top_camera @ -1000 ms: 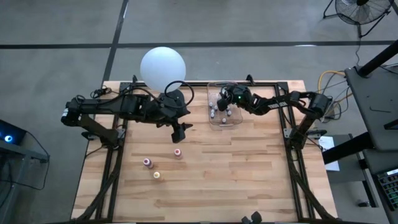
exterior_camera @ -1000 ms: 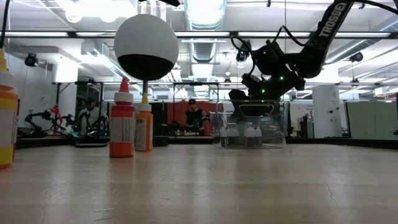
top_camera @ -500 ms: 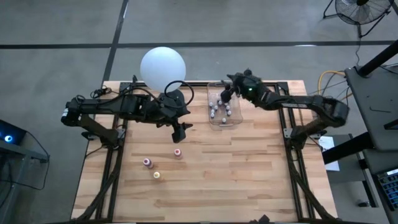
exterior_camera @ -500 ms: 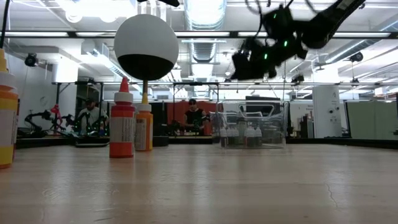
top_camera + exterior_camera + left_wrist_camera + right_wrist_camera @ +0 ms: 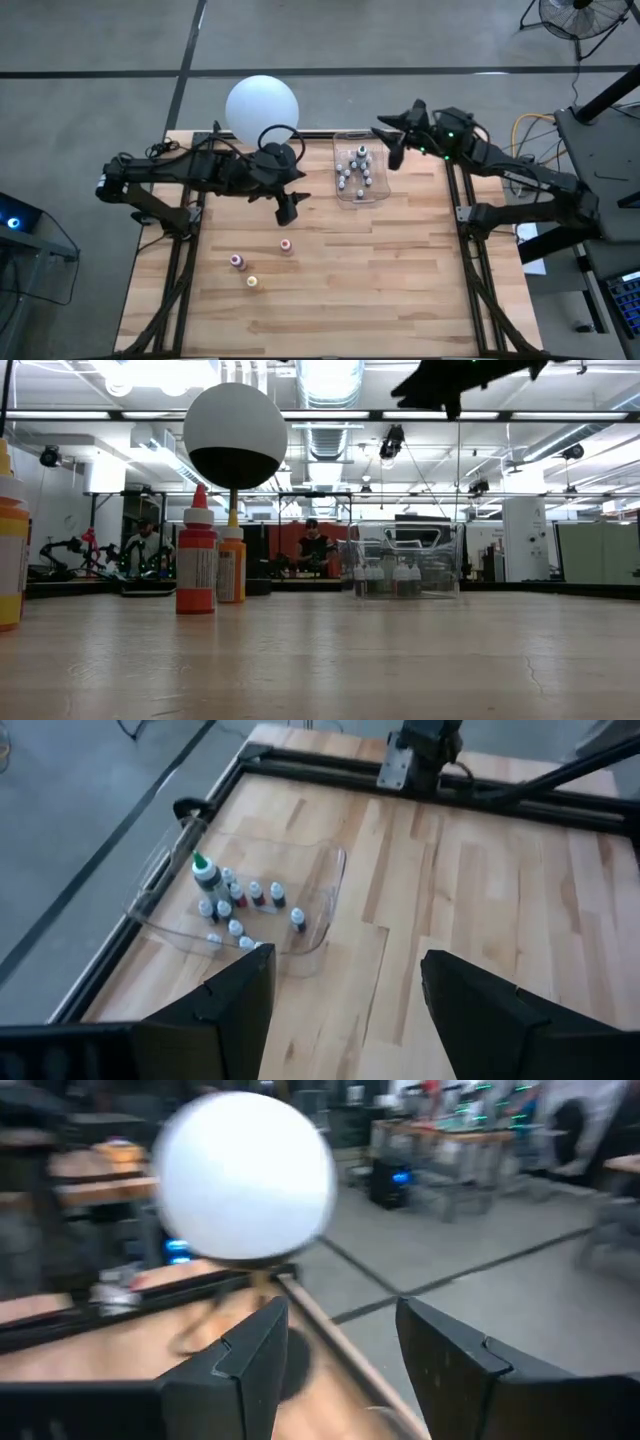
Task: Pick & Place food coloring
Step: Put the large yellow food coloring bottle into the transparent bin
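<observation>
High view: your two grippers hang apart around the clear bin (image 5: 360, 172), both empty.
Here the small bottles (image 5: 354, 171) stand inside the bin; three more bottles (image 5: 286, 245) stand well left of it. Your left gripper (image 5: 285, 211) hangs left of the bin, your right gripper (image 5: 391, 152) at its right rim. Low view: an orange bottle (image 5: 197, 564) stands left of the bin. Left wrist view: the fingers (image 5: 232, 999) are spread wide, nothing between them. Right wrist view: the fingers (image 5: 248, 1352) stand parted and empty, facing the white globe lamp (image 5: 246, 1176).
</observation>
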You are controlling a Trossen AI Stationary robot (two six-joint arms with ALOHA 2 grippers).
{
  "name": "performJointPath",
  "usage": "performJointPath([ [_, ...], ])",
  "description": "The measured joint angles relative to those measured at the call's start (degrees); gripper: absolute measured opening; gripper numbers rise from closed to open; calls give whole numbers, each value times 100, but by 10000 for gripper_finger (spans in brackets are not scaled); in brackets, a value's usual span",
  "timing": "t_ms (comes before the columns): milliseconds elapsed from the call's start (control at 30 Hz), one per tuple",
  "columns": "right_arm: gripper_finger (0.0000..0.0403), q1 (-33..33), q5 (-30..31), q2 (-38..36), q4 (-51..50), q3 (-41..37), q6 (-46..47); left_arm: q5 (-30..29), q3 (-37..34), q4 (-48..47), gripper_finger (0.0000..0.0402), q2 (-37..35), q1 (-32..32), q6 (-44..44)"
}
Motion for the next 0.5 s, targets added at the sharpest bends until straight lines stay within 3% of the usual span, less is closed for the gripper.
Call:
performJointPath([
  [233,178,261,-1193,-240,-432,317,690,116,0,349,222,-133,-4,232],
  [400,178,679,-1245,-238,-435,416,957,403,-69,466,222,-230,-21,300],
  [500,178,930,-1246,-234,-431,436,902,540,-470,967,222,-482,-47,351],
])
